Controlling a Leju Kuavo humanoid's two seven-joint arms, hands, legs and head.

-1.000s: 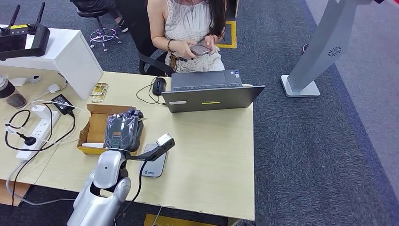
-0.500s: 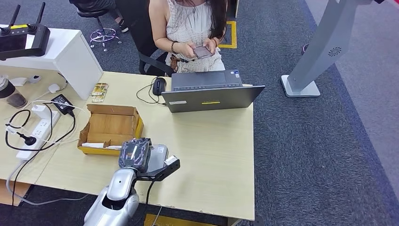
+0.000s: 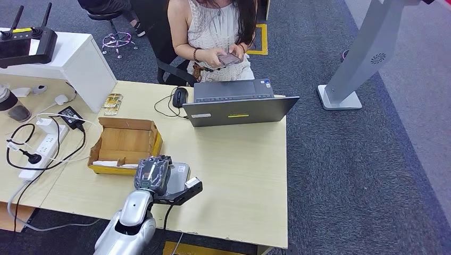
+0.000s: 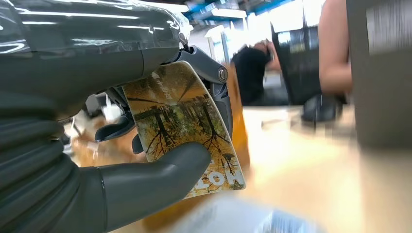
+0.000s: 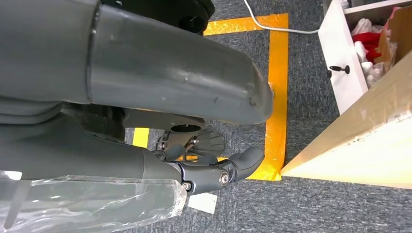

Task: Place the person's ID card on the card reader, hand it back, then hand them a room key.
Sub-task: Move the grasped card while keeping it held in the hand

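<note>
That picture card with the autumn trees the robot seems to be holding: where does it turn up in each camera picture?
Head view: the tree-printed card itself cannot be made out; the left hand that holds it hangs over the flat grey card reader near the table's front edge.
Left wrist view: the card sits mid-picture, pinched by the grey thumb.
Right wrist view: not in it.
Shared landmark: the open cardboard box, an orange blur behind the card.

A card (image 4: 187, 141) printed with a yellow-brown tree scene and pale lettering is held upright between the thumb and fingers of the left hand (image 3: 152, 174). The grey card reader (image 3: 178, 173) lies flat on the worktop (image 3: 239, 175), partly covered by that hand.
</note>
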